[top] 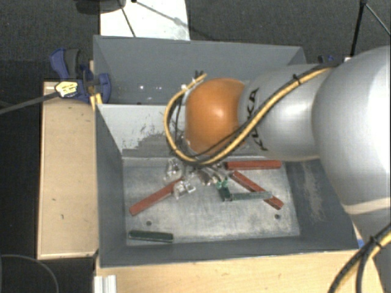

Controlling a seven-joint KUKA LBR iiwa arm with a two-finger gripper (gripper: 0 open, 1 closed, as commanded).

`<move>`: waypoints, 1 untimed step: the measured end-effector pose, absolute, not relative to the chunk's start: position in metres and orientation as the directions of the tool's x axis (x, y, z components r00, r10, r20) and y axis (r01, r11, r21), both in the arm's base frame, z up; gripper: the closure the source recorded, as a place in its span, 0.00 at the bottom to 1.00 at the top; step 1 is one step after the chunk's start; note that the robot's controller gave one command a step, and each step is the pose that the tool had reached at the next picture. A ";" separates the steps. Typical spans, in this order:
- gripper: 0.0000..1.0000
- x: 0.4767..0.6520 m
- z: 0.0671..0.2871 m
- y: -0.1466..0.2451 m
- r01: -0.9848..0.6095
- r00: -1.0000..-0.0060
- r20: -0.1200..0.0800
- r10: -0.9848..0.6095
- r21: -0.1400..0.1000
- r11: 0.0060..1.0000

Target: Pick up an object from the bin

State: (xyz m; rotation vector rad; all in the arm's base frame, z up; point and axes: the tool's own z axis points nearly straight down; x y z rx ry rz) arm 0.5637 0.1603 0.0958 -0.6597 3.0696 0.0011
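Note:
My gripper [185, 182] hangs low over the middle of the bin floor, just below the orange cover. Its metal tip sits at the upper right end of a long red stick [154, 199] that slants down to the left. I cannot tell whether it touches that stick. Just right of the gripper a thin green stick [245, 195] lies flat. A second red stick [258, 191] crosses it on a slant. A third red stick [255, 164] lies along the back, partly under the arm.
A dark green stick [150, 237] lies alone near the bin's front left corner. The arm and its cover hide the back middle and the right side of the bin.

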 end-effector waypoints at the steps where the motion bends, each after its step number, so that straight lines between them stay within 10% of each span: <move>1: 1.00 0.563 0.108 0.160 -0.409 -0.912 0.001 -0.409 0.000 0.912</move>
